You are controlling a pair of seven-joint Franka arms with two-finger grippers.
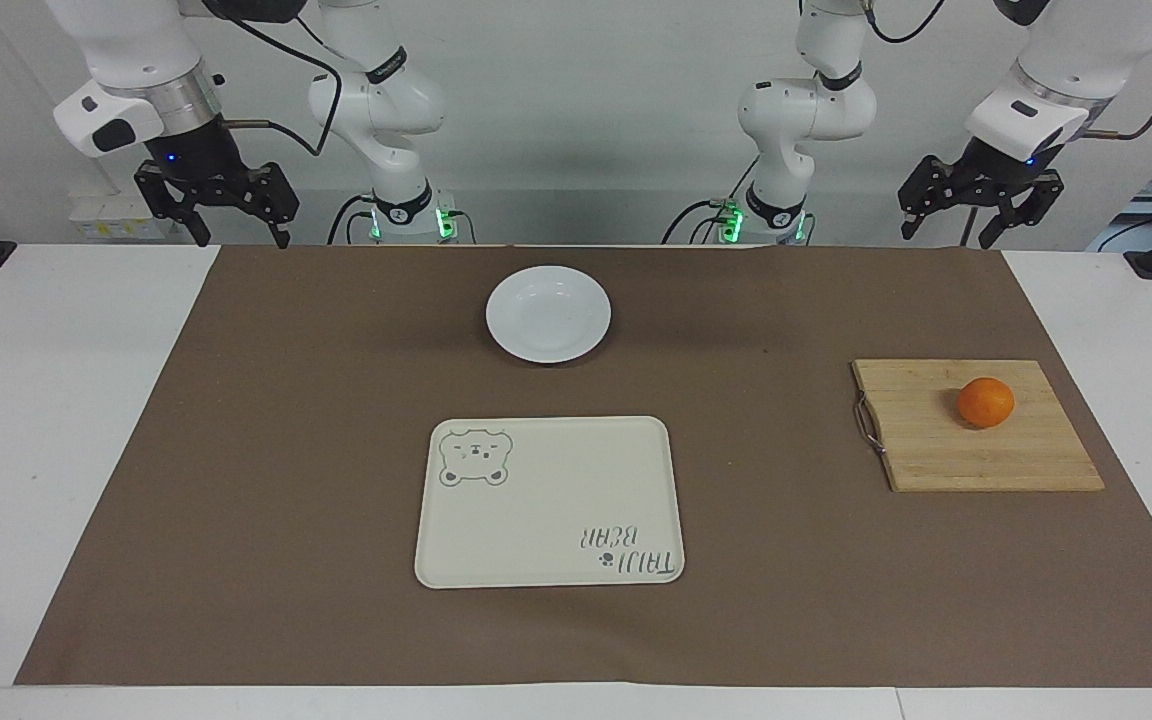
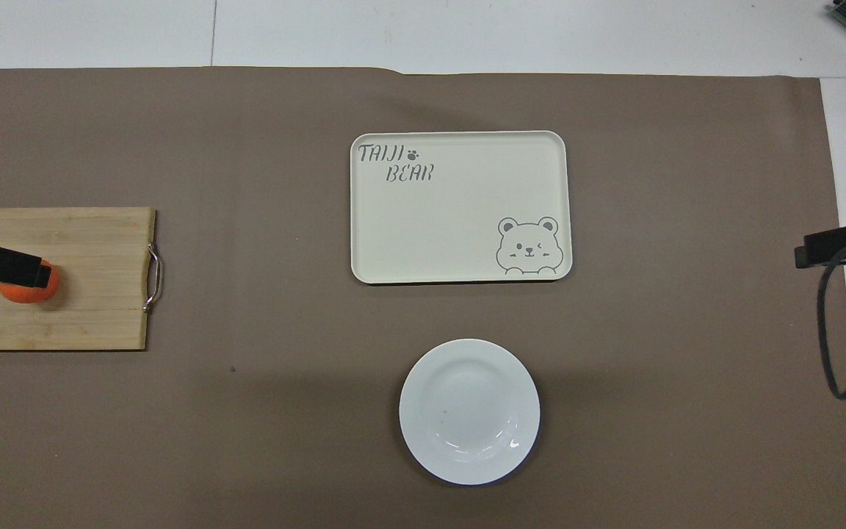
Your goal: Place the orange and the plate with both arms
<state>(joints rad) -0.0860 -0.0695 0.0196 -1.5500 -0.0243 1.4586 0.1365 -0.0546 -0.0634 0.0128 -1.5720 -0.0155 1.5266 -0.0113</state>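
Note:
The orange [image 1: 985,402] rests on a wooden cutting board [image 1: 976,425] toward the left arm's end of the table. The white plate [image 1: 548,313] lies empty on the brown mat, midway between the two arm bases. My left gripper [image 1: 948,238] hangs open and empty, raised over the cutting board's end of the table, well clear of the orange. In the overhead view one of its fingers [image 2: 4,267] covers part of the orange [image 2: 26,290]. My right gripper [image 1: 241,240] hangs open and empty, raised over the table's edge at the right arm's end. The plate [image 2: 469,411] shows whole from above.
A cream rectangular tray [image 1: 550,502] with a bear drawing lies empty, farther from the robots than the plate. The cutting board has a metal handle [image 1: 867,425] on the side toward the tray. A brown mat [image 1: 286,450] covers most of the white table.

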